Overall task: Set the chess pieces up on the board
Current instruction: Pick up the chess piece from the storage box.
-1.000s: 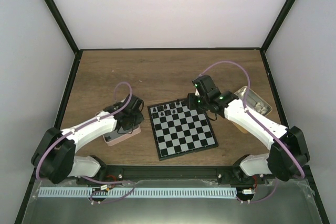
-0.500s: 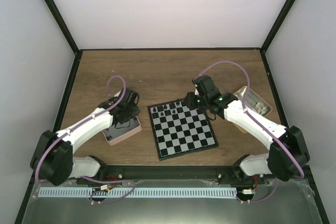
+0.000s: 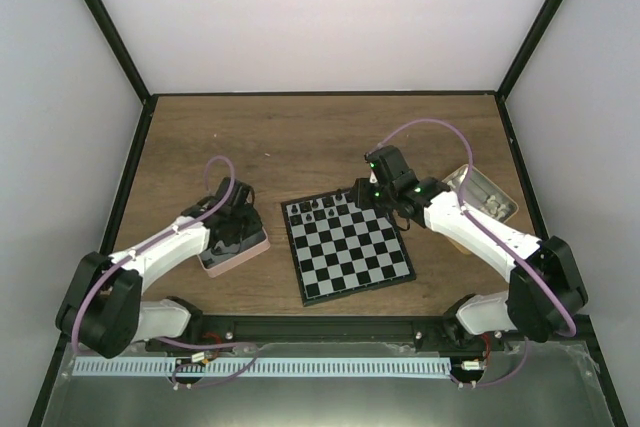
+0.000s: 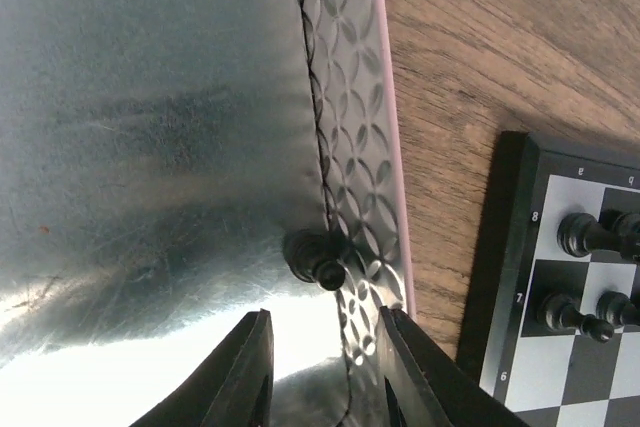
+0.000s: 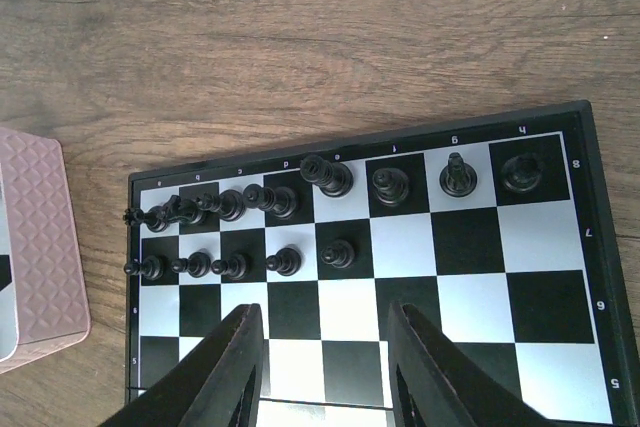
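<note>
Brown wood-grain table [image 3: 300, 142] fills a booth with plain white walls [image 3: 320, 17] and black frame bars. At the table's middle lies the chessboard [image 3: 350, 257], turned slightly askew to the table edge.

Black pieces [image 5: 325, 175] stand along the board's far side. Eight fill the back row, crowded close at the left corner and spaced more evenly toward the right. Five pawns [image 5: 235, 265] stand in the row in front of them, all on the left part of that row.

Left of the board, with a strip of bare wood between, sits the pink-rimmed tray [image 3: 240, 259]. The left gripper [image 4: 325, 325] hangs low inside it, jaws partly open with nothing between them. Just beyond the jaw tips, one black piece [image 4: 315, 257] rests on the tray's shiny metal floor, against the foot of the embossed wall. Glare and its own reflection hide whether it stands or lies.

The right gripper [image 5: 325, 322] hovers above the far half of the board. Its jaws are apart and it holds nothing. From the wrist camera the pawn row lies just ahead of the jaw tips.

Right of the board, beyond the right arm, the tan tin [image 3: 508, 210] holds whitish pieces [image 3: 490, 199], too small in the overhead view to count or tell apart.
</note>
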`<move>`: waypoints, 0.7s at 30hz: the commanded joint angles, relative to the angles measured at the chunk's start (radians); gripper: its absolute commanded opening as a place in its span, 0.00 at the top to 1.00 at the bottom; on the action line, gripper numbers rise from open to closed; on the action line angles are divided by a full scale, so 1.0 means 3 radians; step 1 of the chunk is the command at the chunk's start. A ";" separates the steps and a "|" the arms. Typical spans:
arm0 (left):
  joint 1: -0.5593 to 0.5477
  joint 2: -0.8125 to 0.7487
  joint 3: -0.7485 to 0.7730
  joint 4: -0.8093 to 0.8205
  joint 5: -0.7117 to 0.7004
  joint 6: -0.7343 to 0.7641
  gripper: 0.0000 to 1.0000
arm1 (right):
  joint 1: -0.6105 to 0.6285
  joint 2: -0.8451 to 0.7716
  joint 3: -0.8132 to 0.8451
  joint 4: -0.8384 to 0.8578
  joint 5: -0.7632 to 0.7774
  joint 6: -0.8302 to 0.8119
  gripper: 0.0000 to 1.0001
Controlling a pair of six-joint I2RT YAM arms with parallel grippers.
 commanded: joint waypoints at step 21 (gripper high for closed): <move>0.0188 0.0127 -0.0246 0.0682 0.0314 0.0300 0.67 | -0.0013 0.0027 -0.0025 0.0052 -0.0007 0.0016 0.64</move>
